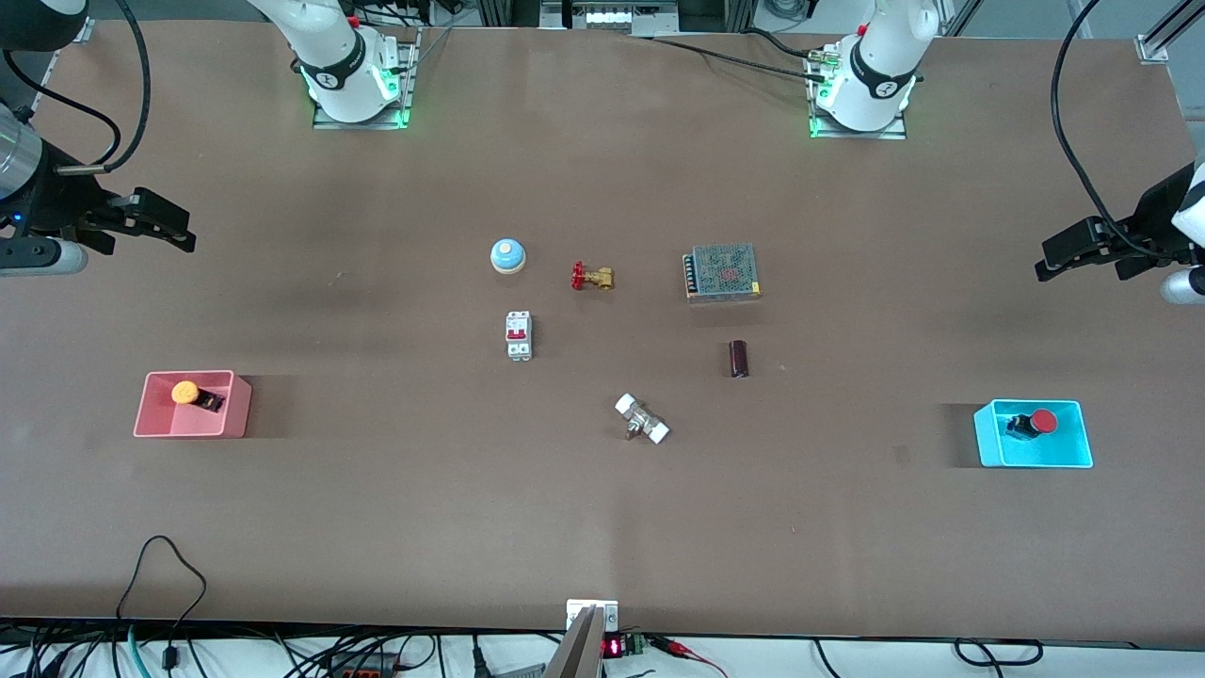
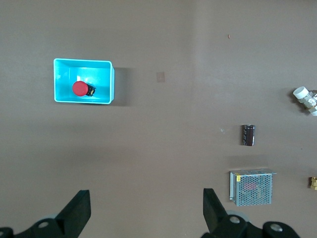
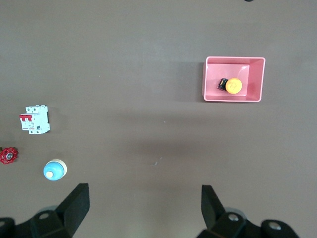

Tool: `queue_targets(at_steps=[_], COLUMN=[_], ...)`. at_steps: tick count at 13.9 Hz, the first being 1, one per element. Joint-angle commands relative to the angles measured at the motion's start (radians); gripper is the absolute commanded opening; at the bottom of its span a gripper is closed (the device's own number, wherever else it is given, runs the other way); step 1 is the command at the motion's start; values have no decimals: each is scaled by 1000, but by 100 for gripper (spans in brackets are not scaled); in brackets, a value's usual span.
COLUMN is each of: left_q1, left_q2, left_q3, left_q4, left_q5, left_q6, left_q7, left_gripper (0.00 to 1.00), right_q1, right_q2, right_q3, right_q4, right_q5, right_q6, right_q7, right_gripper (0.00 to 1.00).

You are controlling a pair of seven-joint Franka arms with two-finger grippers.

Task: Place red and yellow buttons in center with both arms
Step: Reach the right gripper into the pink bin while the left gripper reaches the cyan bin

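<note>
A: Red button [image 1: 1038,422] and yellow button [image 1: 190,393] — where are they found in the front view?

B: The red one is seen lying in a cyan bin [image 1: 1075,447] near the table edge at the left arm's end; the yellow one lies in a pink bin [image 1: 151,420] near the edge at the right arm's end. Both are well apart from the centre, where a blue bell [image 1: 507,254], a brass valve [image 1: 592,277], a circuit breaker [image 1: 519,335], a mesh-covered power supply [image 1: 723,271], a dark capacitor [image 1: 739,359] and a white-capped fitting [image 1: 642,419] are spread. The left gripper [image 1: 1064,256] and right gripper [image 1: 165,226] are held over bare table at their own ends.

A: And the left wrist view?

B: The left gripper's fingers [image 2: 79,212] are shown spread wide, nothing between them. The red button [image 2: 80,89] is tipped on its side in the cyan bin [image 2: 109,79].

A: The right wrist view?

B: Fingers [image 3: 78,201] are likewise spread and empty. The yellow button [image 3: 231,86] lies on its side in the pink bin [image 3: 212,79].

A: How should they be handled?

B: Each is judged light, rigid and plastic. The domed cap is likely slippery, so the black base is judged the better place to be pinched, with the bin walls being avoided.
</note>
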Motion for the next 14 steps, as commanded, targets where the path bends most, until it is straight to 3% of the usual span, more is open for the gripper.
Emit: queue_targets(at_steps=[1, 6, 11, 14], left_q1=[5, 2, 11, 60], left_q2=[-17, 18, 238, 356], left_q3=[-7, -7, 8, 11], left_q4=[-4, 1, 61, 90], left_q5=[16, 15, 17, 13], left_q6=[-17, -16, -7, 10], left_q7=[7, 9, 20, 21], left_gripper=[100, 100, 100, 100], right_q1=[-6, -5, -3, -43], right_q2=[5, 24, 102, 169], right_q3=[10, 10, 10, -6], right_q4=[17, 19, 17, 17], right_q5=[-18, -21, -105, -115], right_q6=[-6, 2, 29, 147], right_q7=[16, 13, -7, -128], right_gripper=[100, 100, 100, 100])
